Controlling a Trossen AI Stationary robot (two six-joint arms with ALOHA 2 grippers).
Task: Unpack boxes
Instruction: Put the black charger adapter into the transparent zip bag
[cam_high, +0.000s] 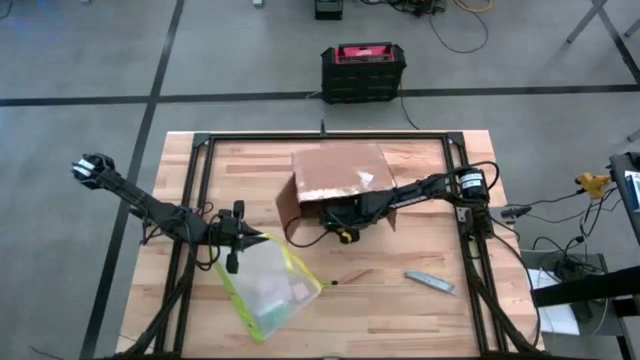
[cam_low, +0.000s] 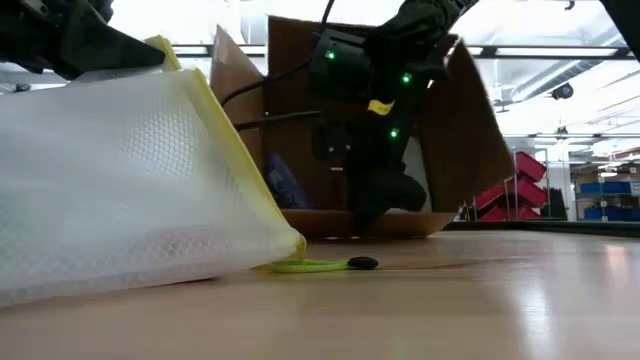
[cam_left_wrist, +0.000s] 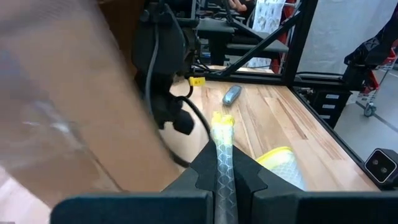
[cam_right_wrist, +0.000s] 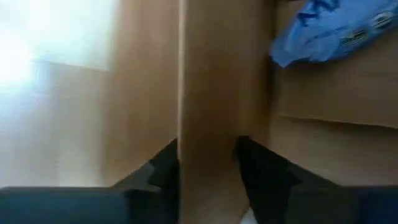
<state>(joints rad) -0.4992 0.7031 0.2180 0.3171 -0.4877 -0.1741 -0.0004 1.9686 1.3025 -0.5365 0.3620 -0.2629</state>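
Note:
The brown cardboard box lies at the table's middle, its open side toward the near edge and its flaps spread. My right gripper reaches down into that opening, open, one finger on either side of a cardboard strip. A blue thing lies inside the box. My left gripper, at the left of the box, is shut on the clear pouch with the yellow-green edge. My left gripper pinches the pouch's yellow-green edge between its two fingers, coming nearly level from the table's left. The pouch slants down from the hold, and its lower side rests on the table. My right gripper: I cannot tell whether its fingers touch the cardboard.
A grey utility knife lies on the table near the right front. The pouch's yellow-green pull loop lies on the table in front of the box. A black-and-red case stands on the floor beyond the far edge. A black frame borders the table.

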